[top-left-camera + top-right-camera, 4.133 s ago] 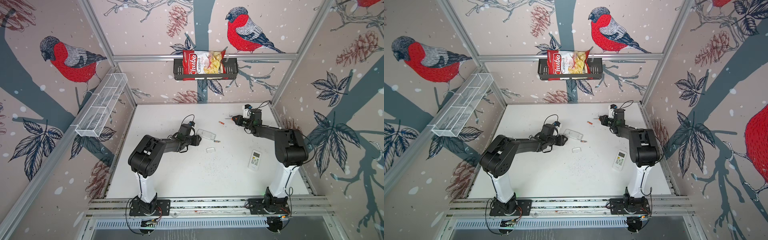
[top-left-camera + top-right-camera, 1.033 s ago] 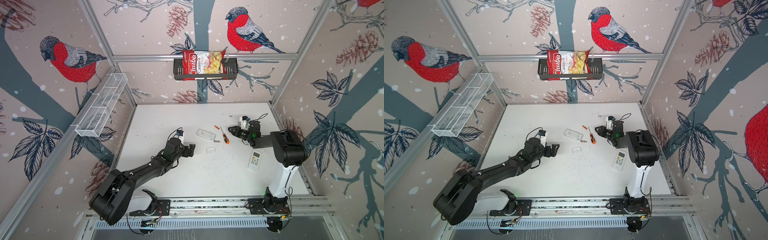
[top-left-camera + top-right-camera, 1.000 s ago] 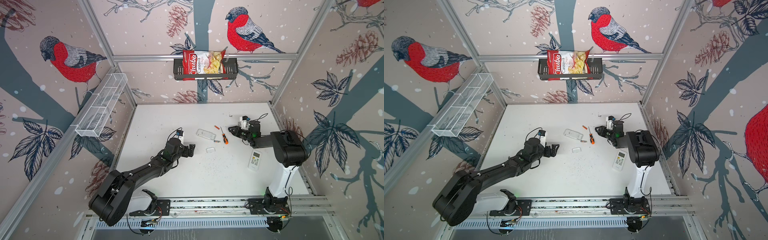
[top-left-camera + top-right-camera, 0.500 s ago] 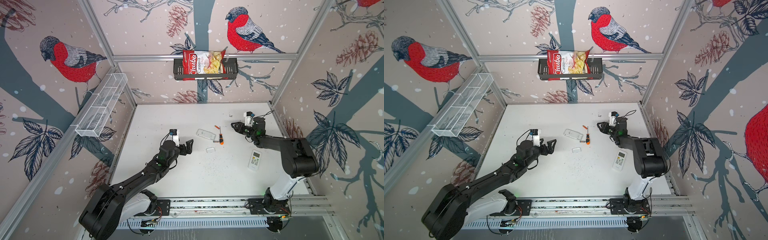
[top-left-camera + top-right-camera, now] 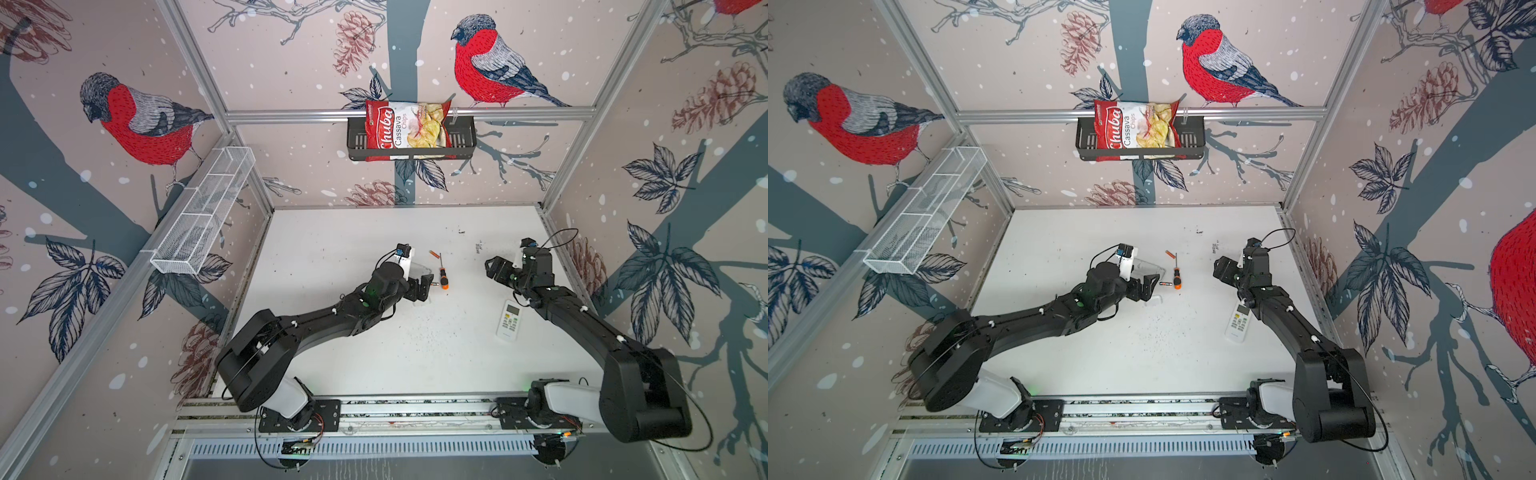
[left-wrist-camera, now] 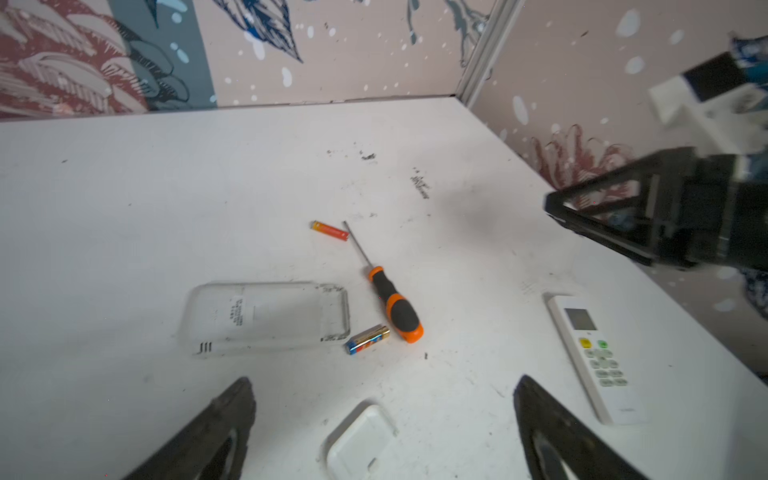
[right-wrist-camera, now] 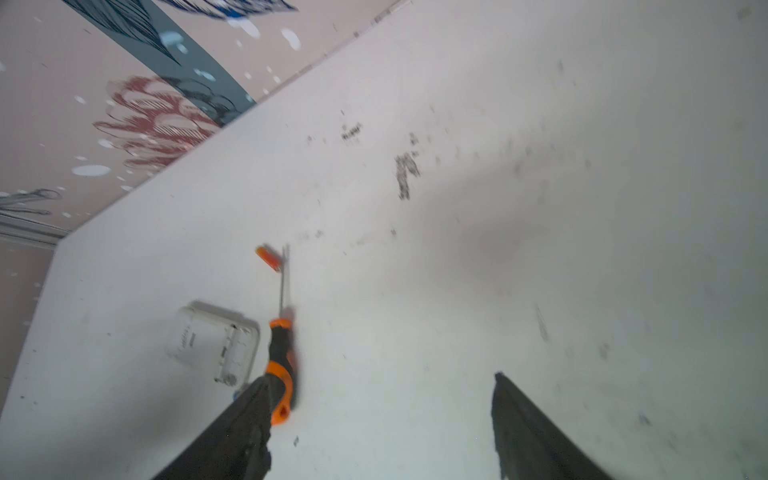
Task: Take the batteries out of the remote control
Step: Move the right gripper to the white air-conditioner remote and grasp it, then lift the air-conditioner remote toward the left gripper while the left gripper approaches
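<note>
Right claw [image 7: 376, 378] pulled back, bare table [image 6: 478, 257] beside screwdriver [image 6: 390, 303]

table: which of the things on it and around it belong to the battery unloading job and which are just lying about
Job in hand:
- face-down remote, compartment open
- orange battery
- dark-and-gold battery
- loose cover
- screwdriver, likely the tool

Lying about:
- face-up remote, possibly next
- chips bag
- wire basket
</note>
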Robot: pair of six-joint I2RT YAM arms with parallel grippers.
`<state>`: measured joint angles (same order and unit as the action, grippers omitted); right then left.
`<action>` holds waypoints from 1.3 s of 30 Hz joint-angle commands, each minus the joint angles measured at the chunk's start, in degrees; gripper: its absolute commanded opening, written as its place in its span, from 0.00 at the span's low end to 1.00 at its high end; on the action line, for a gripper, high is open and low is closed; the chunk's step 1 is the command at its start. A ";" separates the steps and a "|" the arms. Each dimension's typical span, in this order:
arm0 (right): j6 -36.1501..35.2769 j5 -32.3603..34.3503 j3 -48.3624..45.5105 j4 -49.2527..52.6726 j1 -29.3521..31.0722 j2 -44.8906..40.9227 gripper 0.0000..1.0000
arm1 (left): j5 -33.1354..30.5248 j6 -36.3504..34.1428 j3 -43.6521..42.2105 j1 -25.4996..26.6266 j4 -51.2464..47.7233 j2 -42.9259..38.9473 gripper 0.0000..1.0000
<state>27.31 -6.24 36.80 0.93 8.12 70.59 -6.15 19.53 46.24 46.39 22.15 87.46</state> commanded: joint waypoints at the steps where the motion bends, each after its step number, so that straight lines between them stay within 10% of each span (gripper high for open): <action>1: 3.27 6.20 -2.87 5.34 0.77 -2.18 0.84 | -4.61 1.18 -0.06 0.82 -2.12 0.77 0.97; 9: 6.74 19.99 -3.23 12.17 1.64 3.02 0.84 | -5.51 4.65 -7.60 1.48 3.45 -3.24 0.97; 26: 8.41 20.04 -4.60 15.86 1.28 5.31 0.82 | -6.68 5.54 -11.60 1.53 6.07 -7.04 0.97; 39: 6.86 15.56 -5.51 14.73 2.24 5.78 0.58 | -6.12 6.94 -13.51 1.58 2.67 -11.41 0.96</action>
<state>34.54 10.52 31.42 15.86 10.15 76.14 -13.52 25.47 33.30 47.81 26.26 76.73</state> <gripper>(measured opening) 0.606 0.964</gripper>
